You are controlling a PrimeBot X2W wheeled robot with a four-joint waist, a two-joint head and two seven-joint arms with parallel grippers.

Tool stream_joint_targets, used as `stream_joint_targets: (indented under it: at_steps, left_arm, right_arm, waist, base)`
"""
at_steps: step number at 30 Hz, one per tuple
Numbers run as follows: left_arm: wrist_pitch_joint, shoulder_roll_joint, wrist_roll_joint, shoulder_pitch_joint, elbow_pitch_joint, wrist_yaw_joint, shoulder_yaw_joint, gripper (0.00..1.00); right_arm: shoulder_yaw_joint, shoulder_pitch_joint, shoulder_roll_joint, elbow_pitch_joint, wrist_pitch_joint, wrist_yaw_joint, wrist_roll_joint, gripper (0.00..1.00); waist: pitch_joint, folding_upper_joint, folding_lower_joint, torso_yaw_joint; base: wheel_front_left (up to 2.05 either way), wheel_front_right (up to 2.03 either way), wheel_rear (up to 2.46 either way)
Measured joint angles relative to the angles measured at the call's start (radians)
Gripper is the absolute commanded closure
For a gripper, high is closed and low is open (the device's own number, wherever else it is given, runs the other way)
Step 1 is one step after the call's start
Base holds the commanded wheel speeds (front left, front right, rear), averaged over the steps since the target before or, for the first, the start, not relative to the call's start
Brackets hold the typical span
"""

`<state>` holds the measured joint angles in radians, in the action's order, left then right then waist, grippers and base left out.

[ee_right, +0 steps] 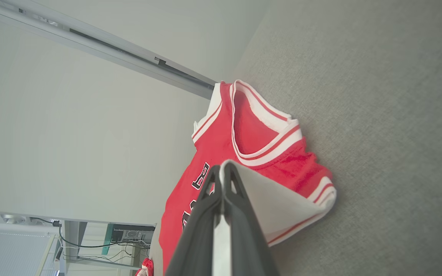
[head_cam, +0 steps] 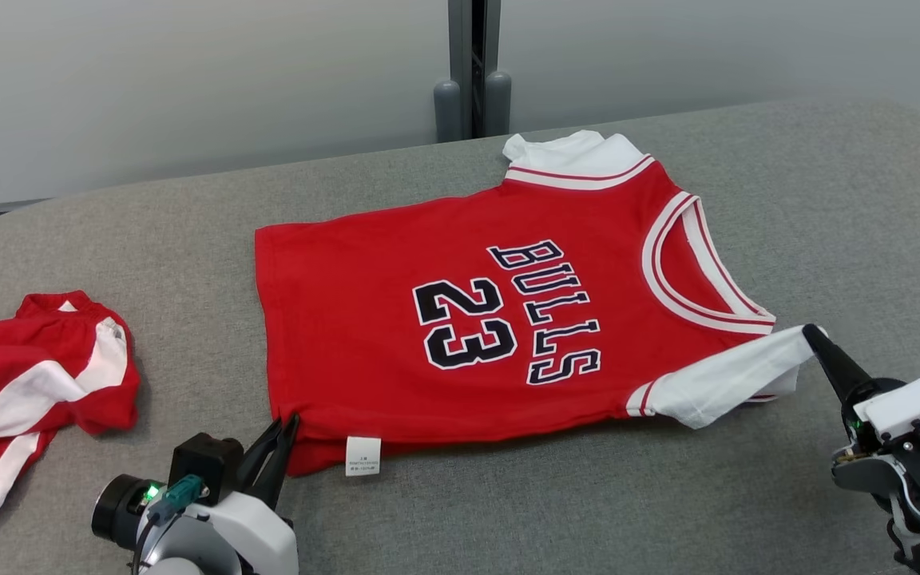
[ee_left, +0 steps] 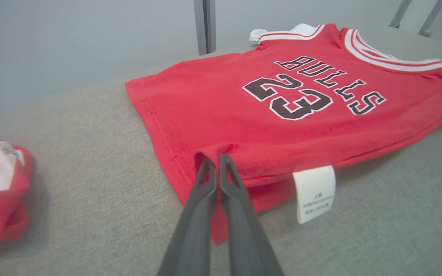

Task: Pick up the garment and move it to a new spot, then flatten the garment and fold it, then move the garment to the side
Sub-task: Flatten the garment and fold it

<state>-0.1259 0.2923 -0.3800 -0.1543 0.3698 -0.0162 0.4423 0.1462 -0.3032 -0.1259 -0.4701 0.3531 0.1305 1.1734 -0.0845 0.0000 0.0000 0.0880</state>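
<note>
Your left pincer [head_cam: 284, 427] is pinched tight on the hem corner of the red jersey [head_cam: 460, 319] at the counter's near side, just beside the white care label [head_cam: 362, 455]. The left wrist view shows the cloth puckered up at its closed tips [ee_left: 215, 161]. Your right pincer [head_cam: 815, 335] is closed too, toward the counter's right end, with the edge of the white sleeve [head_cam: 731, 375] nipped between its fingers.

You have the jersey lying front up and nearly flat across the middle of the counter [head_cam: 588, 511], collar toward the right end and hem toward the left. A crumpled red-and-white garment [head_cam: 29, 375] sits at the counter's left end, well apart from it.

Expect the jersey to be light, soft and limp. It will likely sag between your two holds and drag on the counter's grey cloth rather than slide. The knit looks thin, so a pinch may catch the top layer alone, and your left hold seems to have just that. The sleeve is a loose flap and will probably stretch before the body follows. For a fold along the length, hem corner and shoulder seam on the near edge look like the firmest places to grip.
</note>
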Motion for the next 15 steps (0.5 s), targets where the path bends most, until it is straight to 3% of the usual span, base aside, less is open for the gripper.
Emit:
stream_joint_targets:
  at_steps: [15]
  left_arm:
    - [0.028, -0.051, 0.005, -0.161, 0.095, 0.006, 0.022, 1.0]
  right_arm:
    - [0.108, -0.254, 0.038, -0.152, 0.043, 0.0, -0.206, 1.0]
  waist:
    - [-0.108, 0.0, 0.0, -0.034]
  base:
    - [0.0, 0.0, 0.0]
